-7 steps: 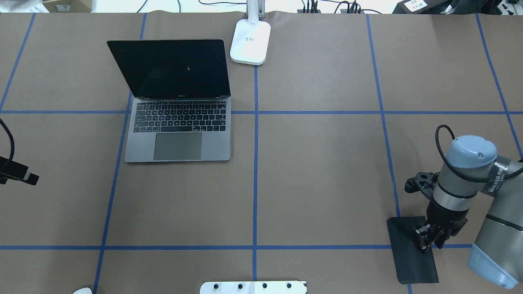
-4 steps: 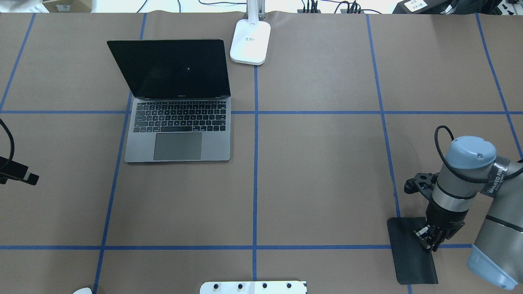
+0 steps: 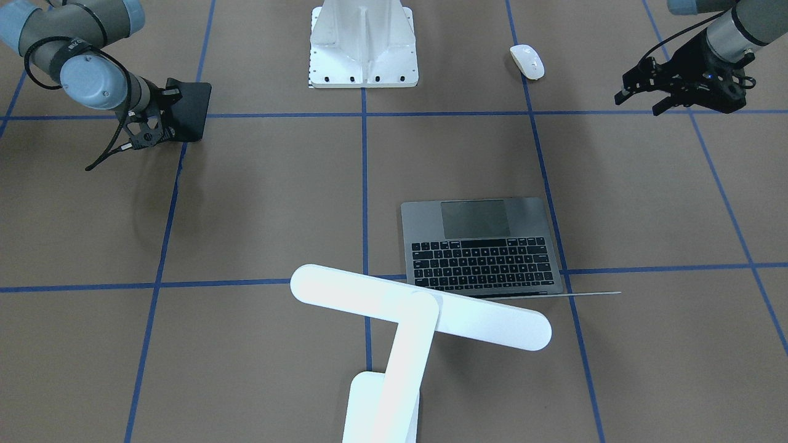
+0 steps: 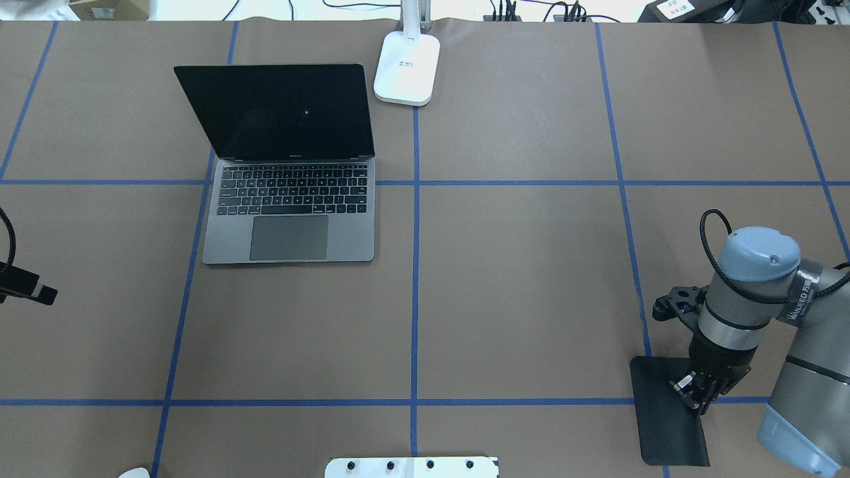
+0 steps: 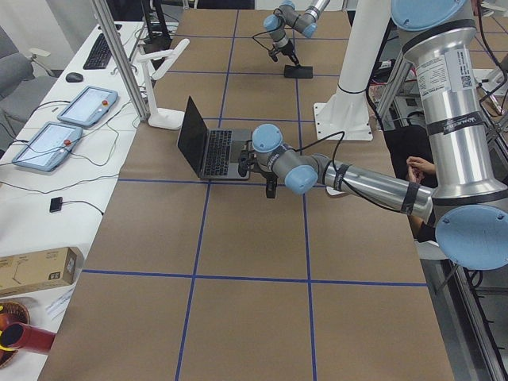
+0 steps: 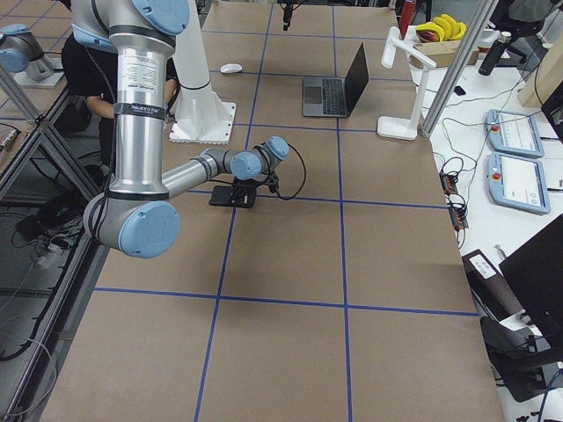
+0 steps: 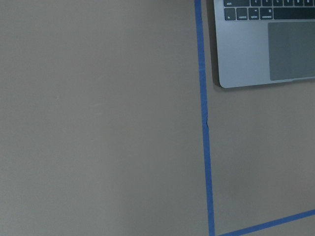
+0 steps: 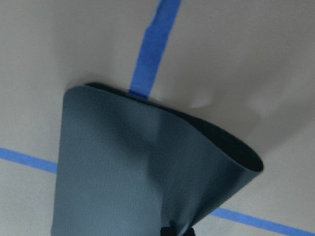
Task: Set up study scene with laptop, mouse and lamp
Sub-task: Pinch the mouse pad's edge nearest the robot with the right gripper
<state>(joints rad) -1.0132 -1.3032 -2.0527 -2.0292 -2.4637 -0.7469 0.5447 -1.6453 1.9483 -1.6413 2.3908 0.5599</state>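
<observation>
On the left half of the worktop (image 4: 531,279) the mouse (image 3: 527,61) lies close to the robot's edge, just beside the white pedestal (image 3: 363,43) and well apart from the laptop (image 4: 289,219). It does not look placed yet. The laptop stands open further out, keyboard toward the robot and screen dark, and seems settled. Just beside its right rear corner the lamp (image 3: 418,307) stands upright on its base at the far edge. Its bar head reaches over the back of the laptop, so that part also looks done. On the right, near the robot, a black mouse mat (image 4: 667,425) is partly raised. The remaining work, by my reading, is bringing the mat beside the laptop and setting the mouse on it.

The left gripper (image 3: 637,104) hovers above bare worktop left of the laptop, with its jaws apart and empty. Its wrist camera looks down on the laptop's front left corner.

The right gripper (image 4: 692,396) points steeply down, jaws pinched on the mat's right edge. The wrist view shows that edge curled up off the worktop while the far end lies flat.
</observation>
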